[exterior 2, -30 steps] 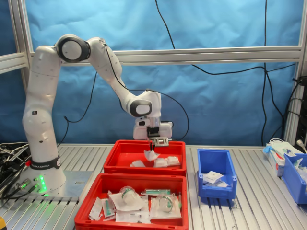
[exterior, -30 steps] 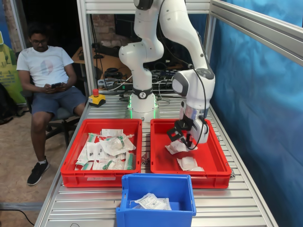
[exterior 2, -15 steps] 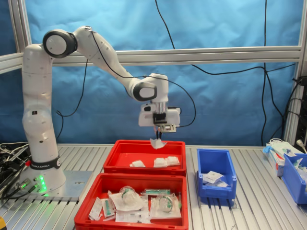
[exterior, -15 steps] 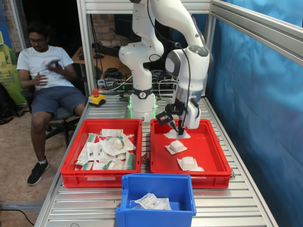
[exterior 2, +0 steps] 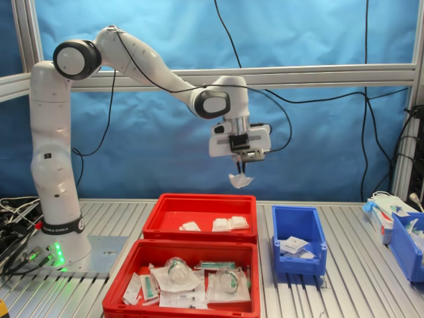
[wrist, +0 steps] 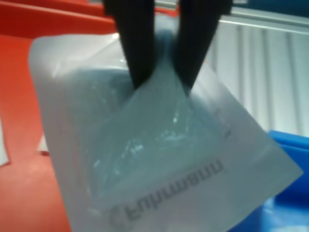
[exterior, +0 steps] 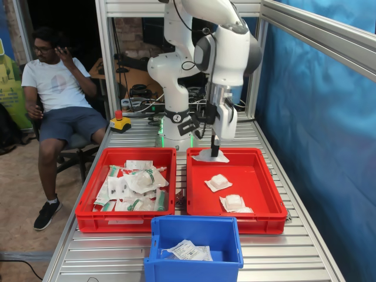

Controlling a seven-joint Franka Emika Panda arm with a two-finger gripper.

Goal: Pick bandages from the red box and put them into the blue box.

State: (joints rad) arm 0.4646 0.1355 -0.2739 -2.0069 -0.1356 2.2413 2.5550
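Blue curtain (exterior 2: 318,132) behind a slatted metal table (exterior 2: 344,291). The gripper (exterior 2: 240,171) hangs high above the red box (exterior 2: 199,233), jaws pinched shut on one bandage (exterior 2: 239,180) by its wrapper. The blue box (exterior 2: 299,246) sits just beside it.

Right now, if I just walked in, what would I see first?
Probably the big white robot arm, with its gripper pinching one wrapped bandage high in the air above the red box. That red box has a few more bandages lying in it, and the blue box to the second exterior view's right already holds a packet. You'd also notice a man sitting at the first exterior view's left.
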